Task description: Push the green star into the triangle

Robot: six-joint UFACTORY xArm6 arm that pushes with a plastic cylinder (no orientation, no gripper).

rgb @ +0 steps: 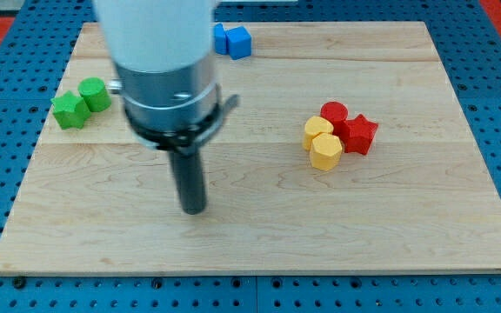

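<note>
Green blocks [82,102] two, red blocks [350,126] two, yellow blocks [322,143] two.

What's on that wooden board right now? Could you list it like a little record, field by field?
board: wooden board on a blue surface
my tip, on bare wood, touching no block
green blocks: green star and green cylinder, touching, view's left
blue blocks, view's top, partly hidden by the arm
red blocks: red cylinder, red star
yellow blocks: two, against the red ones
triangle: none clearly made out
</note>
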